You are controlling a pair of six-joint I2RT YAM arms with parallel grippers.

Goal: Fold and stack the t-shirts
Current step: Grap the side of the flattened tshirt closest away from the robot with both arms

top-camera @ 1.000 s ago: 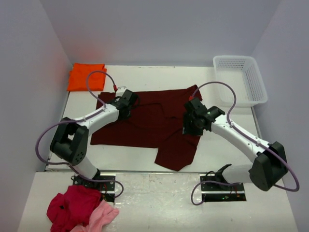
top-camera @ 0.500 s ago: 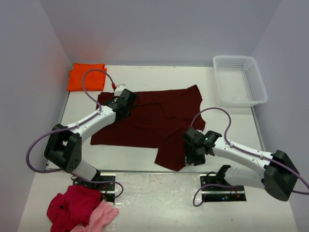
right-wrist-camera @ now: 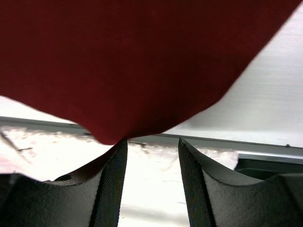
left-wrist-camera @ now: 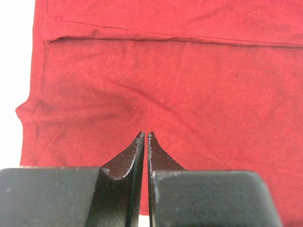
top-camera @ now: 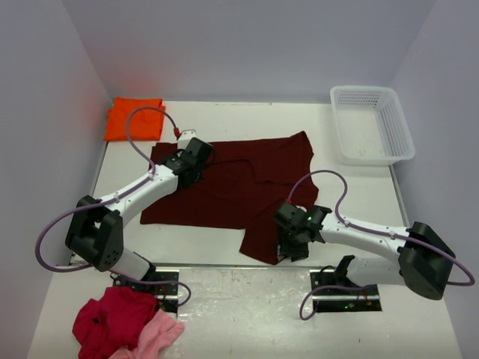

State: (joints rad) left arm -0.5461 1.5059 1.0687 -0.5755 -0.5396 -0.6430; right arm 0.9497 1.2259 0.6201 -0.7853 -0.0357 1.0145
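Note:
The dark maroon t-shirt (top-camera: 232, 187) lies spread on the table, with a flap (top-camera: 262, 239) reaching toward the near edge. The orange t-shirt (top-camera: 135, 118) lies folded at the back left corner. My left gripper (top-camera: 193, 158) is over the maroon shirt's upper left part. In the left wrist view the left gripper (left-wrist-camera: 144, 135) is shut, with cloth (left-wrist-camera: 189, 85) filling the view beyond its tips. My right gripper (top-camera: 293, 239) is at the flap's right side. In the right wrist view the right gripper (right-wrist-camera: 152, 142) is open. The flap's corner (right-wrist-camera: 113, 135) sits at its left fingertip, and nothing is between the jaws.
A white plastic basket (top-camera: 374, 123) stands at the back right. A crimson-red garment (top-camera: 112, 318) and a light pink garment (top-camera: 161, 333) lie bunched on the near platform at the left. Walls close in the left, right and back sides. The table's near edge (right-wrist-camera: 265, 144) runs just under the right gripper.
My right arm has swung from the shirt's right middle down to the flap at the near edge. The left gripper has stayed at the shirt's upper left.

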